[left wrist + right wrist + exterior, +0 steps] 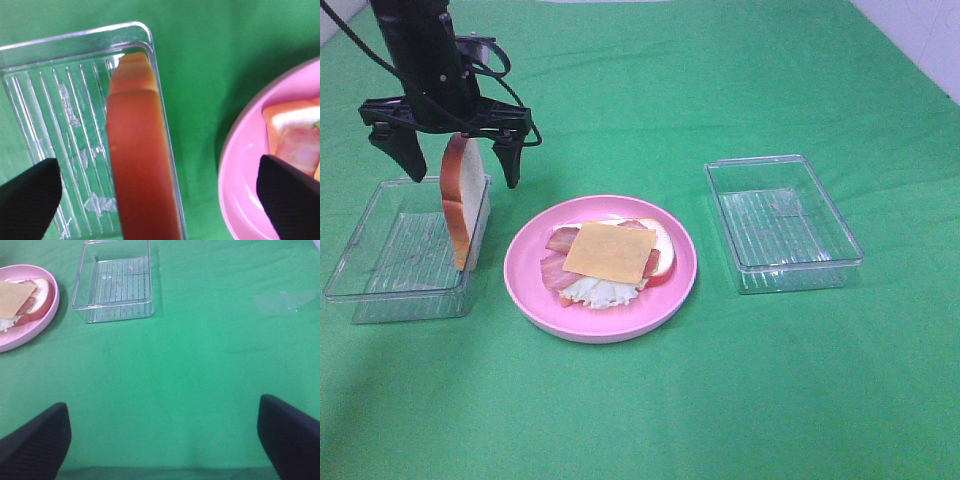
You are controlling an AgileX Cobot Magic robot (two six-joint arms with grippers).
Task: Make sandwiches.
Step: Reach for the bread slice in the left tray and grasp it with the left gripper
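Note:
A white bread slice with orange-brown crust stands on edge against the right wall of the left clear tray. My left gripper hangs open over it, one finger on each side of the crust and neither touching. On the pink plate lies the open sandwich stack: a bread slice, bacon strips, pale lettuce, and a yellow cheese square on top. My right gripper is open over bare green cloth, away from the plate.
A second clear tray stands right of the plate with nothing in it; it also shows in the right wrist view as the tray. Green cloth covers the whole table. A white wall edge shows at the far right corner.

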